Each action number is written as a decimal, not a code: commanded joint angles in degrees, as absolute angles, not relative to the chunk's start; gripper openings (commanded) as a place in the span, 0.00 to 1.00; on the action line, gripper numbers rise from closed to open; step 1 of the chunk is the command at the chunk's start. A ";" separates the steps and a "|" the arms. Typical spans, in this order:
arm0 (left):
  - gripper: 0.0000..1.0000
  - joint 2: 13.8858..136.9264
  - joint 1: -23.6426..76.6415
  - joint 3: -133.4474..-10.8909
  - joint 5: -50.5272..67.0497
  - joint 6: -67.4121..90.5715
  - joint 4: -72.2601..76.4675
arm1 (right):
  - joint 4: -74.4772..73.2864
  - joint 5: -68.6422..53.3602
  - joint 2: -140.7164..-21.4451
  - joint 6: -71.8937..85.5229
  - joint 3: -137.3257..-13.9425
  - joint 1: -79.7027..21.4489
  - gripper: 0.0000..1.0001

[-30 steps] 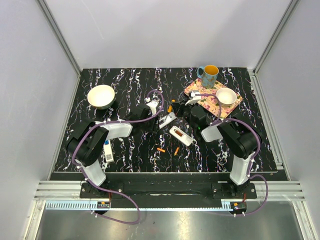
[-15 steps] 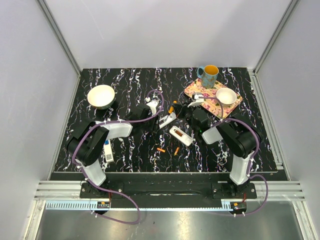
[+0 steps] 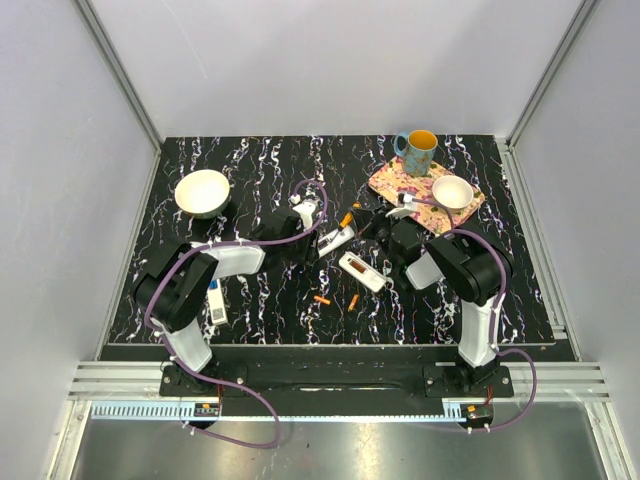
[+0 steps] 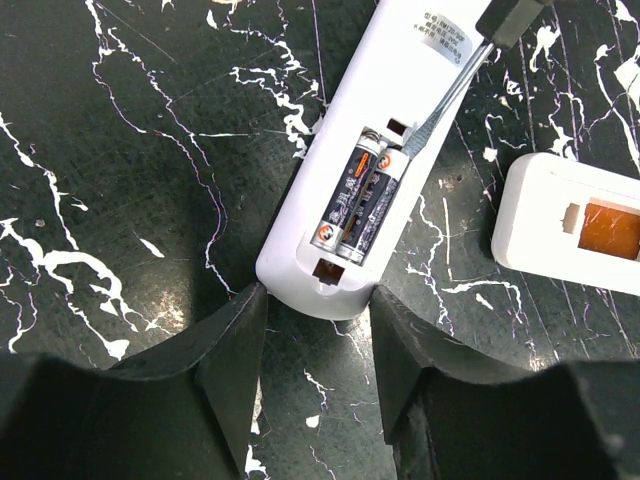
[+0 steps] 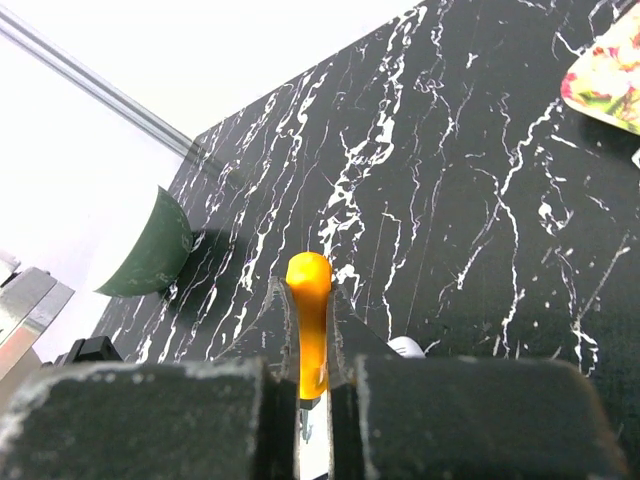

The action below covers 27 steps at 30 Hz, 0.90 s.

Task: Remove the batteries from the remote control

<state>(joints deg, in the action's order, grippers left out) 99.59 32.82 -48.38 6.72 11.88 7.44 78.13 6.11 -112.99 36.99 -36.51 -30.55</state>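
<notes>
A white remote control (image 4: 385, 130) lies back up with its cover off, and two batteries (image 4: 360, 200) sit side by side in its bay. My left gripper (image 4: 312, 300) is shut on the remote's near end, one fingertip against each side. It also shows in the top view (image 3: 320, 234). My right gripper (image 5: 308, 290) is shut on an orange-handled screwdriver (image 5: 309, 300). The screwdriver's metal shaft (image 4: 440, 105) reaches into the top of the battery bay. Two loose orange batteries (image 3: 321, 300) lie on the table in front.
A second white remote (image 3: 362, 271) lies open next to the first, and a third (image 3: 215, 302) lies by the left arm. A white bowl (image 3: 202, 192) stands at the back left. A floral tray (image 3: 398, 183) with a bowl (image 3: 452, 192) and a mug (image 3: 417, 152) are at the back right.
My right gripper has moved a little to the right and to the front, bringing the screwdriver with it. The left arm and the remote have stayed put.
</notes>
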 commanded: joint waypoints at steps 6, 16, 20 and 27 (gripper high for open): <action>0.45 105.12 33.22 -47.55 9.40 12.74 7.56 | 85.69 -1.49 -114.87 48.52 -34.54 -28.92 0.00; 0.43 105.56 33.22 -47.46 10.10 12.66 7.82 | 88.24 -3.25 -117.15 51.32 -35.94 -28.57 0.00; 0.41 105.29 33.31 -46.94 11.33 12.31 8.61 | 88.42 -3.95 -118.04 53.78 -37.00 -27.69 0.00; 0.34 104.68 33.22 -46.14 13.80 11.95 9.67 | 88.86 -5.89 -119.44 58.44 -38.67 -26.63 0.00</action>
<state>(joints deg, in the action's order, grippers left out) 100.25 32.10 -48.25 8.08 11.57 9.21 78.43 0.89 -117.84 53.60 -36.82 -25.47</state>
